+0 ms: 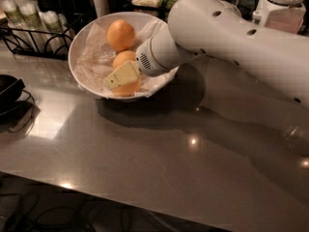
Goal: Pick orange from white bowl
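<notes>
The white bowl (84, 37) stands on the counter at the back left, lined with crinkled white paper. Three oranges lie in it. A rounder, deeper-orange one (120, 35) is at the back and a second one (123, 58) is in the middle. The broad yellow-orange orange (129, 88) is at the front rim. My gripper (123, 77) reaches into the bowl from the right on its white arm (227, 37). It sits right on top of the front orange and covers most of it.
A small black dish (8, 88) with a cable sits at the left edge. A black wire rack with bottles (29, 25) stands left of the bowl. Containers and a white jar (285, 4) line the back. The grey counter (159, 153) stretches toward the front.
</notes>
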You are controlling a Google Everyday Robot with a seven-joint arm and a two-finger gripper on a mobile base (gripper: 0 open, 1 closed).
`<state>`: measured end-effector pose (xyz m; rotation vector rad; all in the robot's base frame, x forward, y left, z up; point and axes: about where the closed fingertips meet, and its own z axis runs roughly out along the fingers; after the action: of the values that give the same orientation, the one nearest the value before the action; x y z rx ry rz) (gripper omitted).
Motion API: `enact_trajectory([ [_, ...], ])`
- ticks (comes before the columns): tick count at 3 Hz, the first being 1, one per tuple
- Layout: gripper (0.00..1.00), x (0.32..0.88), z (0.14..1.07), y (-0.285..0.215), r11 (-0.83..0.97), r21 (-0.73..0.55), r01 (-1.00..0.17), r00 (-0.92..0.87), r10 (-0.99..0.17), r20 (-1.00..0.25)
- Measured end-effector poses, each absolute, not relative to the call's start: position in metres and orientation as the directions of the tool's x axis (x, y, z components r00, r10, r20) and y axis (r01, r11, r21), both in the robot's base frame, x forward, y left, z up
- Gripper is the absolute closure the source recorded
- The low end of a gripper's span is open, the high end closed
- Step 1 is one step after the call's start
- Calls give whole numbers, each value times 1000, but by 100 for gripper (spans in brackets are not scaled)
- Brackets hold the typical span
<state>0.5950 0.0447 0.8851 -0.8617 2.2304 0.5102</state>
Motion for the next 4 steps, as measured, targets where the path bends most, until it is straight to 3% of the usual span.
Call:
enact_trajectory([
  [3, 11, 596, 865, 53, 708, 134, -694, -580, -439, -687],
  [4, 30, 600, 858, 57, 706, 140, -694, -586, -442, -679],
])
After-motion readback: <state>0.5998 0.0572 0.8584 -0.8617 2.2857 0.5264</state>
